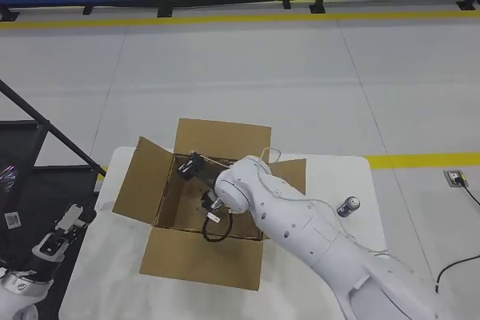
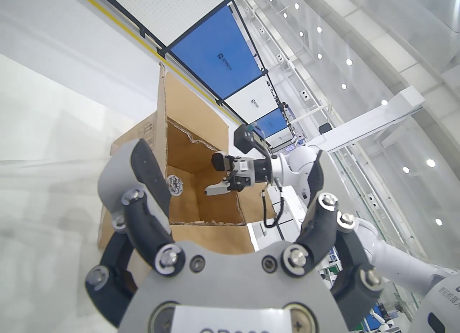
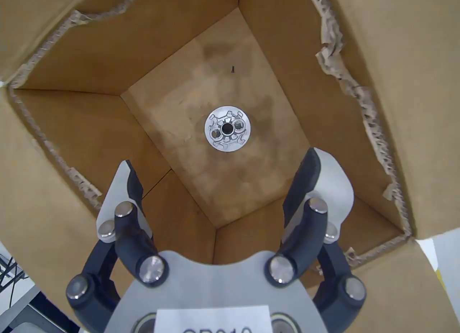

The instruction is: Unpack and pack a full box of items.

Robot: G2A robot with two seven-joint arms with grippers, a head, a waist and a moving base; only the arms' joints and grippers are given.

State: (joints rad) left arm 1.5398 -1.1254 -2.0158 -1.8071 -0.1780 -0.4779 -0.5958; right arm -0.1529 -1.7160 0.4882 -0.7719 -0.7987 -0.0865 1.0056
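An open cardboard box (image 1: 202,258) stands on the white table (image 1: 328,180) with its flaps spread. On the box floor lies a round silver metal part (image 3: 227,128) with a dark centre hole. My right gripper (image 3: 221,176) hangs open above the box's opening (image 1: 194,166), pointing down at the part and well above it, with nothing between its fingers. My left gripper (image 2: 230,176) is open and empty off the table's left edge (image 1: 77,216), facing the box (image 2: 201,122) from the side.
A small dark can (image 1: 348,206) stands on the table to the right of the box. A tiny dark screw (image 3: 232,69) lies on the box floor beyond the metal part. The torn inner flap edges (image 3: 334,43) ring the opening.
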